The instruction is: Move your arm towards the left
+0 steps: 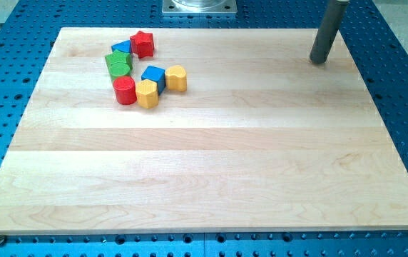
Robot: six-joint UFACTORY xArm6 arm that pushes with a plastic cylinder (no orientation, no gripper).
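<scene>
- While my tip [319, 61] rests on the bench [211, 171] near the view's top right, it touches nothing; this tool is a plain rod, with no jaws to part or close.
- Well apart, toward the view's upper left, the blocks cluster: red star [142, 44], blue block [122, 48], green block [118, 64], red cylinder [124, 91], yellow block [147, 93], blue cube [153, 76], yellow heart [176, 78].

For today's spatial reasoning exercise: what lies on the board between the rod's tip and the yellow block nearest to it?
Nothing: in the camera view, only bare wooden board separates my tip from the yellow block.
</scene>
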